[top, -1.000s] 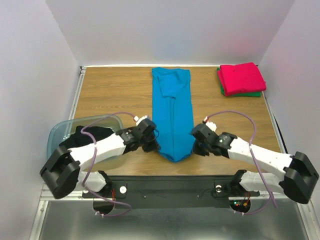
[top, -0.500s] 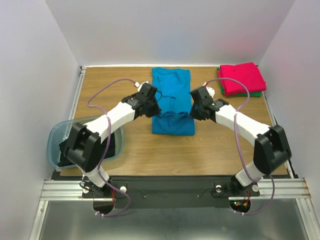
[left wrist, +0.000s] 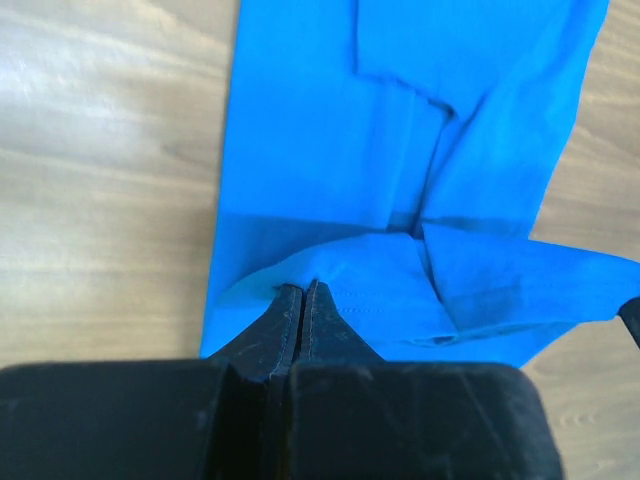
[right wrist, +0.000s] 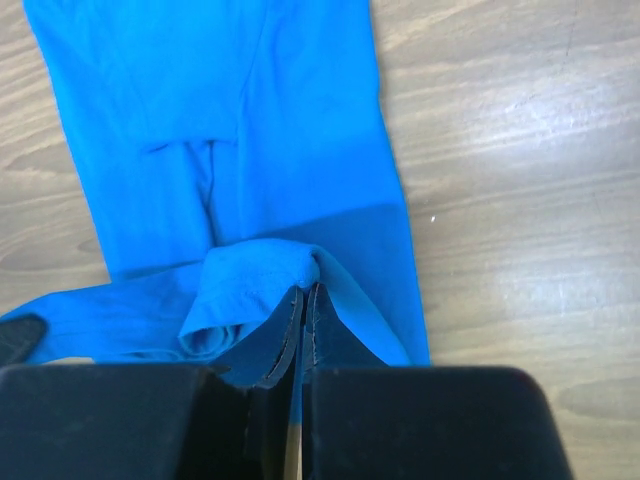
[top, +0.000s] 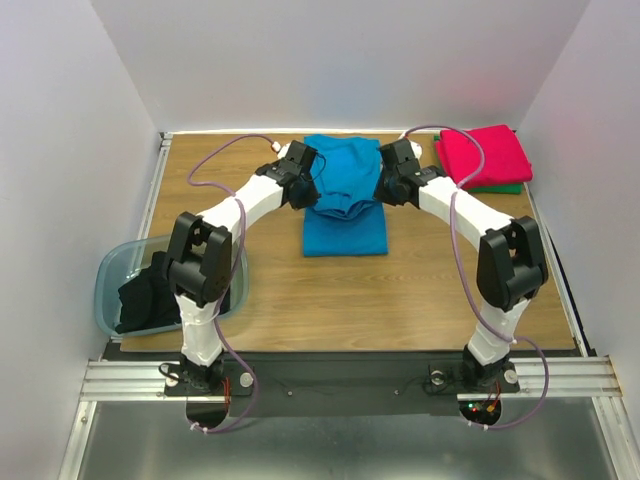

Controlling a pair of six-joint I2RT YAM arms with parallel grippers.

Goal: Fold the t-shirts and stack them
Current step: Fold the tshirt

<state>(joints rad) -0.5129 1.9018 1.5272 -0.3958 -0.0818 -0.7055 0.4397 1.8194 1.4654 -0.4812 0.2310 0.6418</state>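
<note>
Wooden tabletop point(top: 250, 290), centre: blue shirt point(top: 345, 232), long axis near-to-far. Left pincer point(left wrist: 303, 292) and right pincer point(right wrist: 303, 292) clamp hem corners, one each side, above far half; both equally near.

White arms point(top: 250, 205), black fingers point(left wrist: 280, 330), purple cables point(top: 440, 128)

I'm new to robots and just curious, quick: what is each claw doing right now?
Left gripper: closed, holding the blue shirt.
Right gripper: closed, holding the same blue shirt.
</note>
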